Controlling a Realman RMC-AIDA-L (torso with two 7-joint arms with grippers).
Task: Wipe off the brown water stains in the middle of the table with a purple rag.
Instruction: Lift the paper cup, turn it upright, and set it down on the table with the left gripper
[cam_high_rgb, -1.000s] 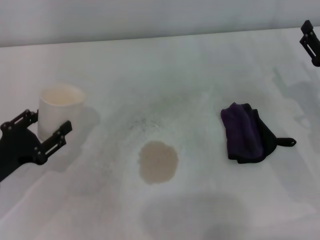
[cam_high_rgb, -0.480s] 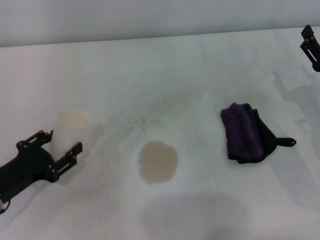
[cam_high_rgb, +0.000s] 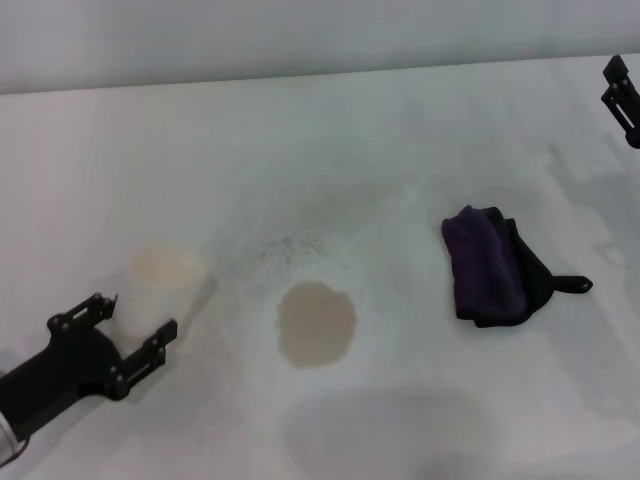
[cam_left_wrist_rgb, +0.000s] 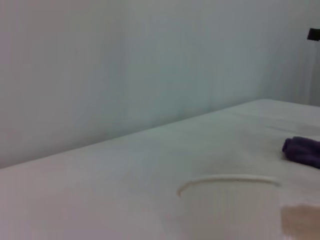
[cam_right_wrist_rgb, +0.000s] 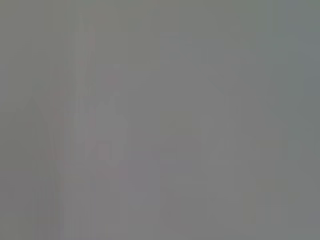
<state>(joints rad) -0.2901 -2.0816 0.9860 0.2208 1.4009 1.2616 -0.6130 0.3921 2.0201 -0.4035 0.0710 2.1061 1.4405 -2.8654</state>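
Lying right of brown water stains (cam_high_rgb: 316, 323), purple rag (cam_high_rgb: 487, 265)

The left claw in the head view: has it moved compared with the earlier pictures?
Yes. The left claw has moved down-right in the head view, nearer the brown water stains; the paper cup is now beyond it.

Black tool with a handle touches the purple rag (cam_high_rgb: 485, 262); paper cup (cam_high_rgb: 168, 278) stands well apart.
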